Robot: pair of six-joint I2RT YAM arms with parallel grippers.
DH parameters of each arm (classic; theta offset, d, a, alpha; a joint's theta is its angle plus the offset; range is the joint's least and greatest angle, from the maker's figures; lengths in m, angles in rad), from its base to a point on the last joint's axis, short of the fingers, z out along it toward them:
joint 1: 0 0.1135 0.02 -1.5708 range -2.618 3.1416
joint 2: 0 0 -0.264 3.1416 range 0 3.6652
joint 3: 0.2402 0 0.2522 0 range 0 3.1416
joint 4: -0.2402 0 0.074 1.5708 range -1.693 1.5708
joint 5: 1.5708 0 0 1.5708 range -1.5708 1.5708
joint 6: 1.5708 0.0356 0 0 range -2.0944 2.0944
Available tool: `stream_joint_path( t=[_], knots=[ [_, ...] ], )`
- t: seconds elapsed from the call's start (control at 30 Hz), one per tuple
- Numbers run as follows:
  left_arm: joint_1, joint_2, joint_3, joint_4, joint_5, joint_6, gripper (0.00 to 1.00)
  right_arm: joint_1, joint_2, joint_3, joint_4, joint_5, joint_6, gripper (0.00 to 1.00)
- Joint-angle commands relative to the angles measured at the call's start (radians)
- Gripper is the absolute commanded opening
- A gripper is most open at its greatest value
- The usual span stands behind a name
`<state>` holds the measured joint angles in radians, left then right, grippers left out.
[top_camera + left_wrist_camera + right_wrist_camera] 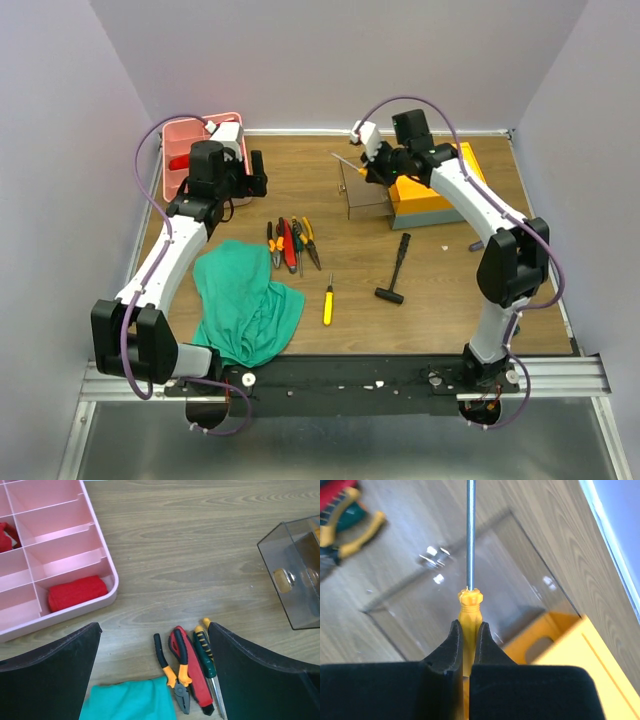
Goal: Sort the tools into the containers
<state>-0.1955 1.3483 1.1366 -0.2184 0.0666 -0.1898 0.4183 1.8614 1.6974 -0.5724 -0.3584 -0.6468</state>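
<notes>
Pink tray [180,140] at 10 o'clock, teal-green cloth [240,295] around 7, brown wood-grain table [300,185]. The toolbox [418,190] at 2 is yellow over grey. Pretty sure the hammer [397,268] is all black; the held screwdriver [470,610] has an orange-yellow handle and a silver shaft.

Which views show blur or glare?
Right wrist: yellow screwdriver in the right gripper is sharp, pliers top left are blurred, glare spots on the clear plastic box. Left wrist: pink tray crisp, green cloth soft. Top external: even light, faint shadow by the hammer.
</notes>
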Motion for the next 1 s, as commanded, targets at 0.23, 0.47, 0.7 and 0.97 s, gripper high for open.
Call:
stream_joint_path(
  t=[0.23,0.47,0.7,0.97],
  knots=[
    [0.082,-0.009,0.014,0.034,0.077,0.003,0.99,-0.084,-0.069,0.030,-0.087,0.013,0.056,0.60],
    [0.080,-0.014,0.000,0.050,0.130,-0.011,0.99,-0.173,-0.275,-0.114,-0.012,-0.011,0.093,0.75],
    [0.090,0.002,-0.035,0.063,0.107,-0.007,0.99,-0.590,-0.229,-0.189,-0.055,0.142,0.457,0.74],
    [0.090,0.081,0.014,0.024,-0.047,-0.020,0.99,-0.788,-0.179,-0.320,-0.038,0.289,0.761,0.81]
  ],
)
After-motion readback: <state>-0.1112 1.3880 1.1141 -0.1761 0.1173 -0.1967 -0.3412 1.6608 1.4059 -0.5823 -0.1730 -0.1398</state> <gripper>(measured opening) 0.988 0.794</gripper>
